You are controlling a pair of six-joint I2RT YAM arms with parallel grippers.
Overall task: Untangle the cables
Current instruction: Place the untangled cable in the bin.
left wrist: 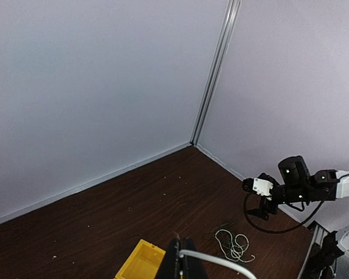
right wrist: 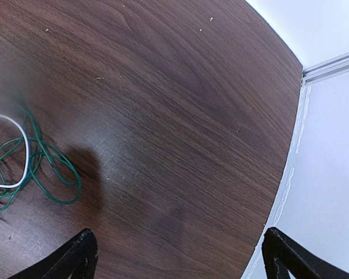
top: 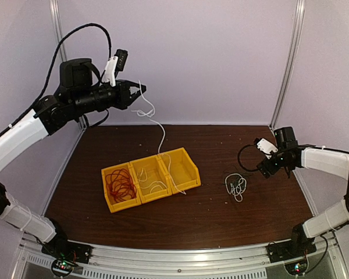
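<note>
My left gripper (top: 138, 95) is raised high at the back left, shut on a white cable (top: 160, 129). That cable hangs down into the right compartment of the yellow bin (top: 189, 185). In the left wrist view the closed fingertips (left wrist: 175, 256) pinch the white cable (left wrist: 221, 263). A red cable (top: 121, 185) lies coiled in the bin's left compartment, and white strands (top: 153, 185) lie in the middle one. A small tangle of green and white cables (top: 235, 186) rests on the table to the right. My right gripper (top: 265, 169) hovers beside it, open, fingers (right wrist: 80, 257) wide apart over bare wood, with the green cable (right wrist: 49, 170) at the left.
The dark wooden table (top: 221, 145) is closed in by pale walls with a corner post (top: 288, 64) at the back right. A metal rail (top: 174, 256) runs along the near edge. The table's right edge (right wrist: 291, 174) lies close to my right gripper.
</note>
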